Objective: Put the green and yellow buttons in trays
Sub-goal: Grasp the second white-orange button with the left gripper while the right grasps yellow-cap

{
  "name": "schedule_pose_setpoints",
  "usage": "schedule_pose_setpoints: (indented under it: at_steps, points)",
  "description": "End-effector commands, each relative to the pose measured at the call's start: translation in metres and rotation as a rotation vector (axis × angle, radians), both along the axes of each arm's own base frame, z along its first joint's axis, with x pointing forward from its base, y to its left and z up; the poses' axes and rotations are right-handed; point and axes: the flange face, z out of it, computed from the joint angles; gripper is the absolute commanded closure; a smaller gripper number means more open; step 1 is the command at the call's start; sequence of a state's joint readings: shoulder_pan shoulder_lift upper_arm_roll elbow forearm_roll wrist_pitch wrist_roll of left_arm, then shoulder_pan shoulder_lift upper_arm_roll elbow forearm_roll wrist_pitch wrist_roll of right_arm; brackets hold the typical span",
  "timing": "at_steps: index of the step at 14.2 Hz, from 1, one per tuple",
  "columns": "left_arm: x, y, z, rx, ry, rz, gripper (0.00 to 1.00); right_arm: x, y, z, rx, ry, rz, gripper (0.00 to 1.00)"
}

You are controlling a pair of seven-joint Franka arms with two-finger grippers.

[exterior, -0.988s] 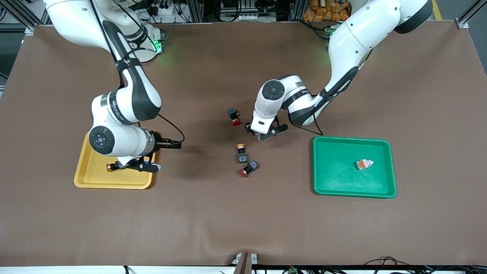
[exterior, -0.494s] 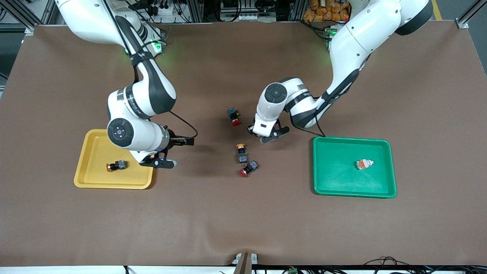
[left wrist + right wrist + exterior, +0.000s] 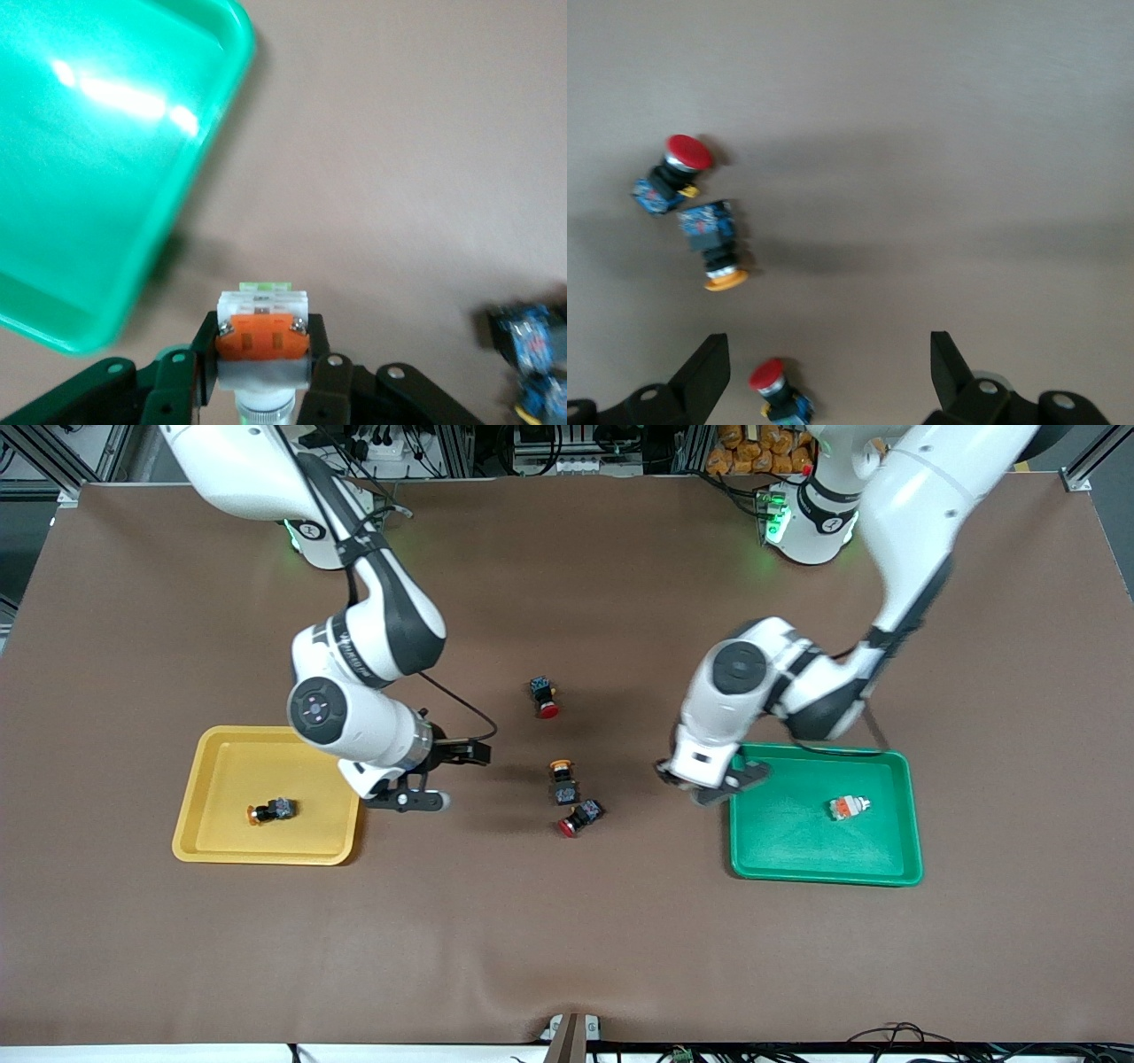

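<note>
We are partway through the sort. The left gripper [image 3: 706, 784] hangs over the bench just beside the corner of the green tray [image 3: 904, 819], its jaws clamped on a whitish-grey button with an orange section [image 3: 262, 336]; the left wrist view shows the body pinched squarely between the two pads, with the tray's rounded corner close by. A matching grey button [image 3: 849, 807] already lies inside that tray, well apart from the jaws. So the step in hand looks like the carry to the green tray, and the next move calls for bringing the held button over the rim, lowering it above the bare floor and letting go without knocking the one already there.

The right gripper [image 3: 416, 788] hangs over the bench just beside the yellow tray [image 3: 213, 850], jaws spread wide and empty. One yellow-capped button [image 3: 270, 810] sits in that tray. Ahead of these jaws, the right wrist view shows the last yellow-capped button [image 3: 713, 248] touching a red-capped button [image 3: 669, 173], with another red-capped button [image 3: 775, 385] nearer the jaws. We judge the pick needs care to take the yellow one alone.
</note>
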State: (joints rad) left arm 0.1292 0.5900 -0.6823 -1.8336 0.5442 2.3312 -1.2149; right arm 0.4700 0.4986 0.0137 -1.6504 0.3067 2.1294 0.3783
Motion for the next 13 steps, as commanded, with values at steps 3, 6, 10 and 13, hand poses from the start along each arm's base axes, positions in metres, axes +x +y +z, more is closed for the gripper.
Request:
schedule_pose_setpoints:
  at_steps: [3, 6, 10, 13]
  points:
    - [0.034, 0.078, 0.008, 0.012, 0.002, -0.094, 1.00, -0.016, 0.071, -0.037, 0.020, -0.061, -0.053, 0.00]
    - [0.048, 0.120, 0.003, 0.021, 0.009, -0.150, 1.00, -0.035, 0.125, -0.078, 0.035, -0.112, -0.081, 0.00]
    - [0.056, 0.154, -0.009, 0.028, 0.022, -0.195, 1.00, -0.051, 0.149, -0.112, 0.044, -0.164, -0.076, 0.00]
    - [0.059, 0.166, -0.022, 0.028, 0.033, -0.192, 1.00, -0.057, 0.157, -0.127, 0.047, -0.174, -0.101, 0.10]
